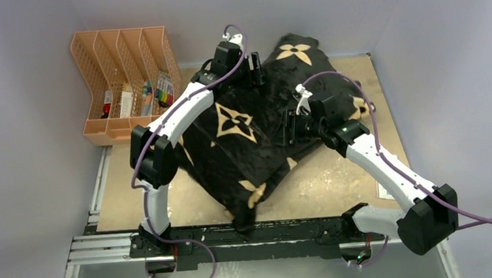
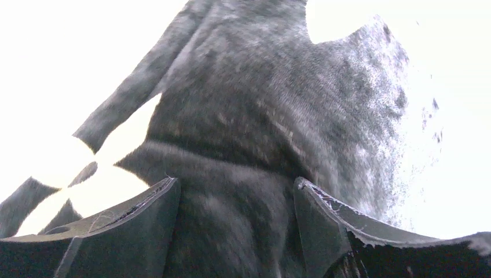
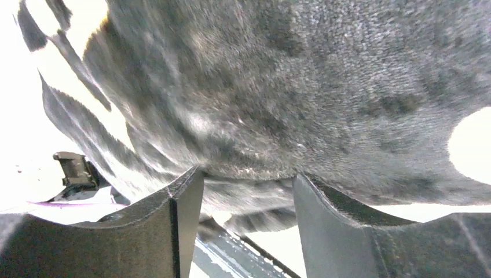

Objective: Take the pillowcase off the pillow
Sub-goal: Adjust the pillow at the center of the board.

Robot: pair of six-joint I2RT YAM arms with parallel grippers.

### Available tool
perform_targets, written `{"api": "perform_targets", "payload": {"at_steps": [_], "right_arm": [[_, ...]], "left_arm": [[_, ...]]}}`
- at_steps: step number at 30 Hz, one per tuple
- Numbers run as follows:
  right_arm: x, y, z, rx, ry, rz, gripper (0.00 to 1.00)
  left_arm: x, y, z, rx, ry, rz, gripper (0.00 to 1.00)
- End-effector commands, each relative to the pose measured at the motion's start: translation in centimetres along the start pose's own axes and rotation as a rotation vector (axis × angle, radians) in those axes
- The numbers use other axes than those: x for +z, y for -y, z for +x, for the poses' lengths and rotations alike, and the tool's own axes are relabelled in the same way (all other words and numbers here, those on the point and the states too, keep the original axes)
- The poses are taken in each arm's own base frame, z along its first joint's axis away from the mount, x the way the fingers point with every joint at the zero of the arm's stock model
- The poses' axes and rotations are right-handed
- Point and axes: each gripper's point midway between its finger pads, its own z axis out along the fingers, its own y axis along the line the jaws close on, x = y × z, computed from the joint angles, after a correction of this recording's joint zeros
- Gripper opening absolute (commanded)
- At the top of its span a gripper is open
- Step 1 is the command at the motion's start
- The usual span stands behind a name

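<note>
The black plush pillowcase [image 1: 267, 147] with tan flower and star motifs lies bulging across the board, one corner hanging over the near rail. The white pillow is hidden inside it. My left gripper [image 1: 253, 68] is at the cover's far end. In the left wrist view [image 2: 236, 188] its jaws stand wide apart with black fabric [image 2: 249, 104] filling the gap. My right gripper [image 1: 289, 127] is on the cover's right middle. In the right wrist view [image 3: 249, 176] it is open, its tips over the top of the fabric [image 3: 301, 87], nothing pinched.
An orange slotted desk organizer [image 1: 123, 62] with pens stands at the back left. The wooden board [image 1: 325, 179] shows bare wood to the right front of the cover. A black rail [image 1: 289, 231] runs along the near edge. Grey walls close in on three sides.
</note>
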Motion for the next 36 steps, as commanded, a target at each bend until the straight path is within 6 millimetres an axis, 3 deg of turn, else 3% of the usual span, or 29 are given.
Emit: {"api": "perform_targets", "payload": {"at_steps": [1, 5, 9, 13, 14, 17, 21, 24, 27, 31, 34, 36], "right_arm": [[-2.0, 0.6, -1.2, -0.026, 0.004, 0.122, 0.62], [-4.0, 1.2, -4.8, -0.128, 0.089, 0.239, 0.68], [-5.1, -2.8, -7.0, -0.229, 0.161, 0.073, 0.7], [-4.8, -6.7, -7.5, -0.324, 0.219, -0.048, 0.7], [-4.3, -7.9, -7.4, -0.358, 0.228, -0.07, 0.7], [-2.3, -11.0, -6.3, -0.465, 0.214, -0.084, 0.7], [-0.2, -15.8, -4.7, -0.681, 0.245, -0.049, 0.7], [1.8, -17.8, -3.8, -0.764, 0.251, -0.053, 0.7], [4.5, -18.0, -2.2, -0.81, 0.194, -0.04, 0.7], [7.9, -15.9, -0.3, -0.82, 0.095, 0.049, 0.66], [9.4, -12.8, -0.4, -0.741, 0.075, 0.242, 0.49], [9.0, -12.0, -1.1, -0.708, 0.084, 0.316, 0.3]], "left_arm": [[-1.9, 2.2, -2.5, 0.057, 0.071, 0.029, 0.72], [-5.8, -0.1, -4.0, 0.064, 0.14, -0.056, 0.8], [-11.3, -2.3, -6.3, 0.038, 0.227, -0.108, 0.84], [-17.4, -4.7, -6.9, 0.01, 0.333, -0.216, 0.9], [-19.4, -5.6, -6.5, -0.009, 0.363, -0.258, 0.91], [-22.6, -8.9, -3.7, -0.077, 0.404, -0.383, 0.92], [-26.9, -14.0, 1.9, -0.197, 0.409, -0.596, 0.92], [-29.6, -15.2, 4.9, -0.269, 0.432, -0.617, 0.92], [-31.6, -16.1, 6.5, -0.29, 0.466, -0.626, 0.93], [-32.8, -16.6, 8.0, -0.294, 0.443, -0.647, 0.92], [-32.6, -16.3, 8.5, -0.287, 0.409, -0.626, 0.91], [-32.3, -16.0, 8.8, -0.282, 0.386, -0.61, 0.9]]}}
